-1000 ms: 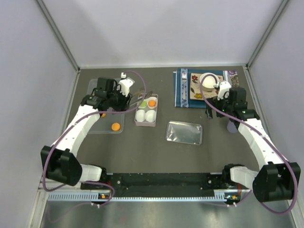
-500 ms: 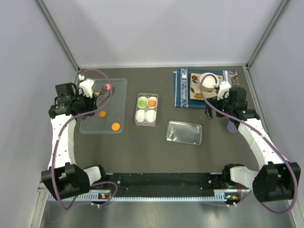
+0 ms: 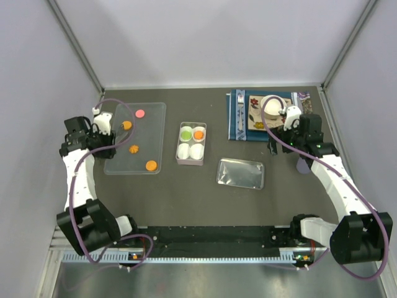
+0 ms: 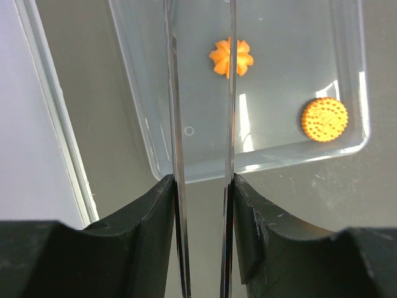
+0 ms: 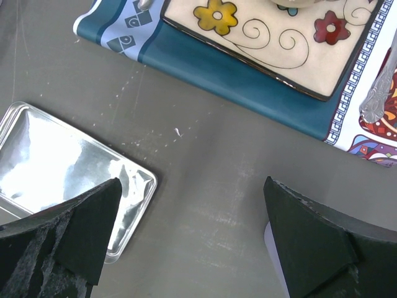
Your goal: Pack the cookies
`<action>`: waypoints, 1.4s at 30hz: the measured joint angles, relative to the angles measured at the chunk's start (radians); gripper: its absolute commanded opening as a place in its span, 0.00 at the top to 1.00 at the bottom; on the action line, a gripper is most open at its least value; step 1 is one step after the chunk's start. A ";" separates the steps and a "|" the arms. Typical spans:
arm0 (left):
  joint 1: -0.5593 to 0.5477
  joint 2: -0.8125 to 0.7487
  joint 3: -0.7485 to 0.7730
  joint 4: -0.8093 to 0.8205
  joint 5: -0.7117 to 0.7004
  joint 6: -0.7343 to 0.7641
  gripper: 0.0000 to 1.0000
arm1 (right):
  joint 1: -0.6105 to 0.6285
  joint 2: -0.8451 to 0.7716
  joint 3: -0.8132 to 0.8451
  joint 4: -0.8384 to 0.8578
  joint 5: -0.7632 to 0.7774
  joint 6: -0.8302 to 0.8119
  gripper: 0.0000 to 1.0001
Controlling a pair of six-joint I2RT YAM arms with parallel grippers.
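Hovering left gripper [image 4: 201, 81], tongs slightly parted, empty; flower-shaped orange cookie [image 4: 231, 56] just beyond right tong, partly hidden; right gripper [image 5: 186, 205] spread wide.

No readable text, label or number shows anywhere.

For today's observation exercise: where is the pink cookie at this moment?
In the top view, the pink cookie lies at the far end of the clear tray on the table's left, just beyond the orange cookie.

Orange cookies [image 4: 324, 119] on a clear tray [image 4: 291, 56] — floral cream plate [image 5: 273, 31] on blue mat [image 5: 205, 65].
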 measured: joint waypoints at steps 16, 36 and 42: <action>0.001 0.170 -0.009 0.189 -0.100 -0.031 0.54 | 0.000 0.000 0.002 0.000 0.000 0.000 0.01; 0.001 0.309 0.014 0.235 -0.072 -0.031 0.54 | 0.000 0.000 0.002 0.000 0.001 -0.001 0.01; 0.000 0.335 0.035 0.239 -0.065 -0.031 0.54 | 0.000 0.000 0.002 0.000 0.002 -0.001 0.01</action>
